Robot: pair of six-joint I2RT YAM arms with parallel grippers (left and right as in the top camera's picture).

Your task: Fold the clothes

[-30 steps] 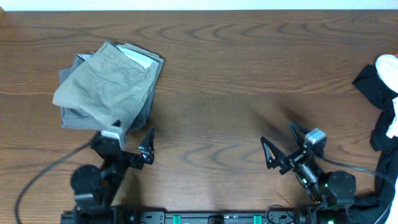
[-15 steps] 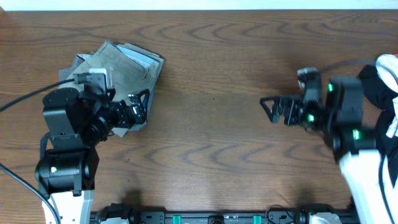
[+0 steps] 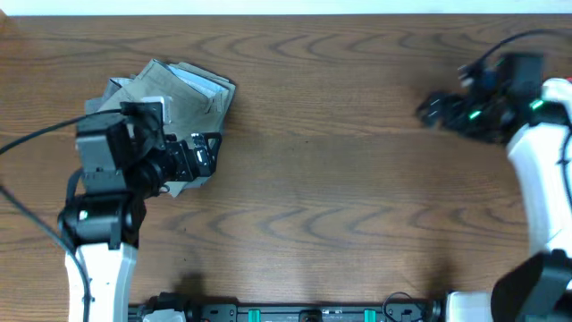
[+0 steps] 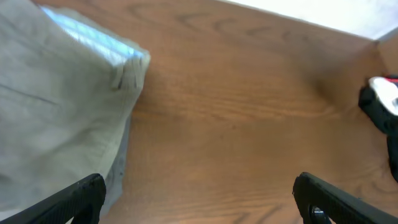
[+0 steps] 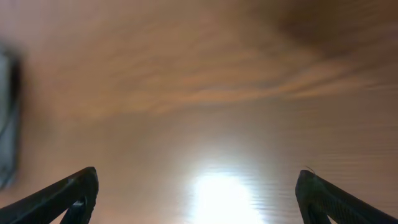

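At the far right edge of the counter (image 3: 322, 192), only a small white patch with a red trim shows of what appears to be the white T-shirt (image 3: 560, 88). It is half hidden behind the right arm. So little is visible that neither its long axis nor the way it points can be told. The left wrist view shows it more plainly, lying against the black garment (image 4: 380, 118) near the counter's far corner, which the overhead view hides.

The left end effector (image 3: 212, 156) hangs over the right edge of the folded khaki and grey trousers (image 3: 165, 89), its jaws spread wide and empty. Its own camera shows the pile's corner by the left finger. The right end effector (image 3: 427, 110) is blurred overhead, well apart from the pile and near the T-shirt. The right wrist view shows its fingers parted wide over bare wood, holding nothing.
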